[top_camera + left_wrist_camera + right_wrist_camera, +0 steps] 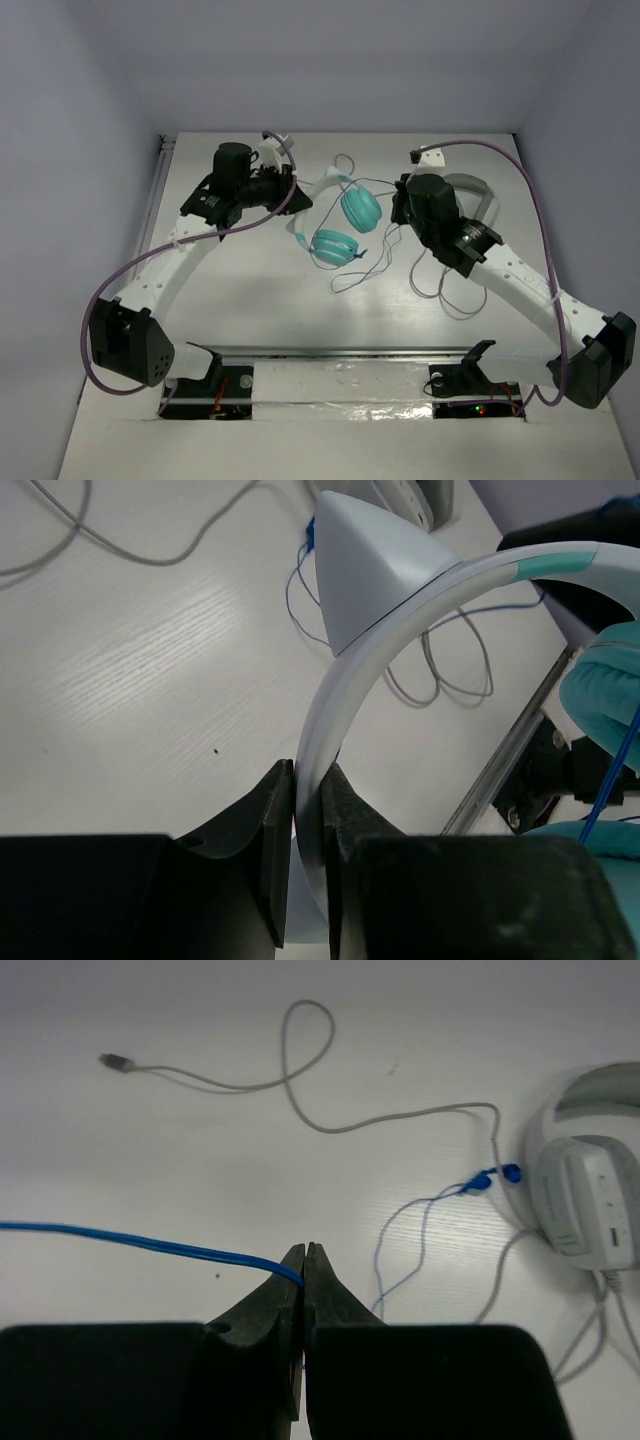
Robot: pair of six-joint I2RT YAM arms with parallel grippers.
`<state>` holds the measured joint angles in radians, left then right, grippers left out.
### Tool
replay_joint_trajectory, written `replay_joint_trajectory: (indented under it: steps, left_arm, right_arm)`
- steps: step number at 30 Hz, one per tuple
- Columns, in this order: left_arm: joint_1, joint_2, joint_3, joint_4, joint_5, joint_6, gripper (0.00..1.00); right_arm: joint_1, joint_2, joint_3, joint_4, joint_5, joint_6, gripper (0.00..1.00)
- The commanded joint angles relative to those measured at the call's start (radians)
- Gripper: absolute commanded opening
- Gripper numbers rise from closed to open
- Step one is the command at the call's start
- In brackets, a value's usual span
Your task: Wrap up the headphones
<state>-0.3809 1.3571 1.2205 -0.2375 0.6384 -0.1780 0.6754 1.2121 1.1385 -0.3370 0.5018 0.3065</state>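
Your left wrist view crops the ear cup (605, 700); the right crops the cable (120, 1237). The right arm (520, 280) half-hides the grey headphones (478, 185).

Both arms share one build. The left arm (165, 268) and right arm (520, 280) have white plastic links, joined by black cylindrical motor housings. Each carries a chunky black angular joint block (125, 345). The left purple cable (95, 300) and right purple cable (548, 240) loop loosely beside the links. The left gripper (308, 780) and right gripper (304, 1255) have matte black, wedge-shaped fingers.
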Motion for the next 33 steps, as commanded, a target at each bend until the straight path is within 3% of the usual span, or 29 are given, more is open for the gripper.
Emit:
replay_joint_trajectory:
  steps: [1, 10, 12, 17, 22, 27, 33]
  left_arm:
    - [0.031, -0.059, 0.039, 0.116, 0.063, -0.095, 0.0]
    - [0.053, -0.084, 0.082, 0.207, 0.087, -0.213, 0.0]
    - [0.053, -0.087, 0.094, 0.189, 0.067, -0.218, 0.0]
    - [0.053, -0.111, 0.114, 0.205, 0.061, -0.259, 0.0]
    - [0.053, -0.115, 0.169, 0.182, 0.055, -0.279, 0.0]
    - [0.053, -0.133, 0.217, 0.145, -0.026, -0.282, 0.0]
    - [0.053, -0.128, 0.272, 0.184, -0.025, -0.34, 0.0]
  right_arm:
    - [0.001, -0.045, -0.042, 0.177, -0.094, 0.071, 0.0]
    - [0.001, -0.023, -0.235, 0.55, -0.529, 0.042, 0.03]
    - [-0.008, -0.017, -0.255, 0.599, -0.557, 0.03, 0.05]
    - [-0.054, 0.013, -0.313, 0.783, -0.744, 0.046, 0.23]
    - [-0.091, 0.136, -0.296, 0.877, -0.827, 0.082, 0.32]
    - [-0.091, 0.194, -0.333, 0.984, -0.835, 0.124, 0.32]
    - [-0.091, 0.265, -0.333, 1.041, -0.873, 0.16, 0.35]
